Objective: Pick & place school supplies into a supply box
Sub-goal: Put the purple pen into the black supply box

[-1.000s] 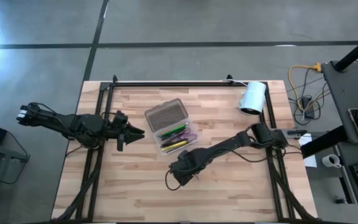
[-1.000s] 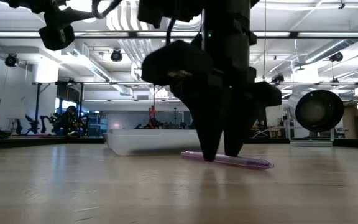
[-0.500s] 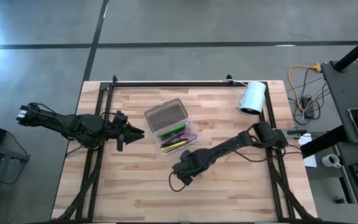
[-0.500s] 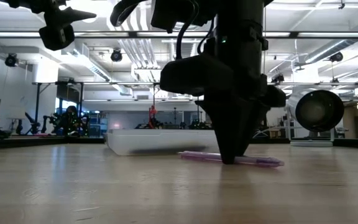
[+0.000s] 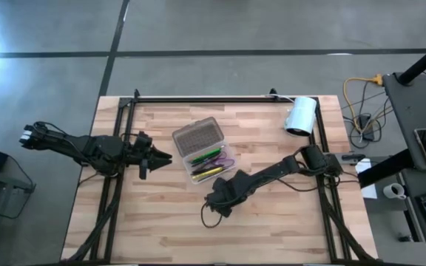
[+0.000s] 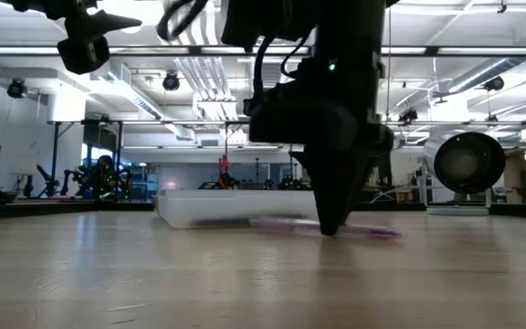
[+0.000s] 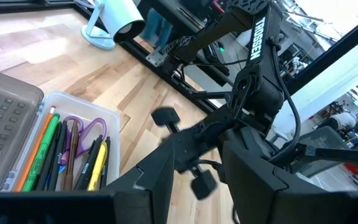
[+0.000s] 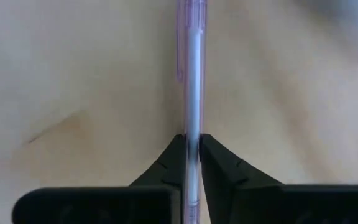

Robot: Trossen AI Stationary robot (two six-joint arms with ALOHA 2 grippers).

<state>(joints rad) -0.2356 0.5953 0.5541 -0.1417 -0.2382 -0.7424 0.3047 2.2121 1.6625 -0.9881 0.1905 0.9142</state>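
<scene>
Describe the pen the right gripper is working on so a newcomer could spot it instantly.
Start at the clear supply box in the middle of the wooden table. Just in front of it, the right gripper is shut on a pale purple pen at the tabletop. It is the only pen outside the box.

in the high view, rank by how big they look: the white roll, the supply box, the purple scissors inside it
1. Supply box, lid and tray together: clearly largest.
2. White roll: about the size of one half of the box.
3. Purple scissors: smallest, only a bit of purple showing in the tray.
</scene>
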